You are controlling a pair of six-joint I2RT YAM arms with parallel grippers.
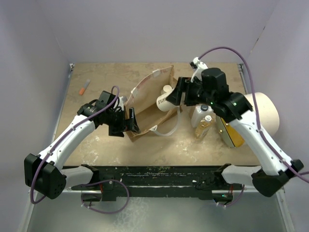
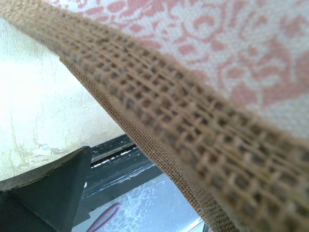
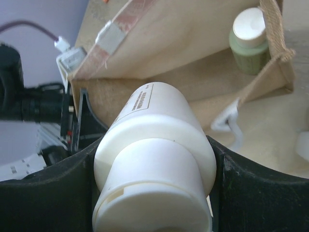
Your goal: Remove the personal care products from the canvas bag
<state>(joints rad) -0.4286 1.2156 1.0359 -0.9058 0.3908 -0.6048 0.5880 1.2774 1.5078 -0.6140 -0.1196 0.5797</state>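
The canvas bag sits mid-worktop. The left jaws are open at its near left corner. The right jaws hold the held bottle over the bag's right part. The inner bottle sits inside the bag. Right of the bag stands the rear bottle, with the front bottle just before it and a cylinder further right. A tube lies far left.

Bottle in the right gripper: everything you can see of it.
The pale bottle is a smooth, cream-white, plastic-looking cylinder with a stepped white cap, closed, facing the right wrist camera. A label with small print and a dark strip runs along its side. It is clamped near the cap by the right gripper, one black finger on each side. From above it sits at the canvas bag's open mouth, base toward the bag; contact with the fabric cannot be told.
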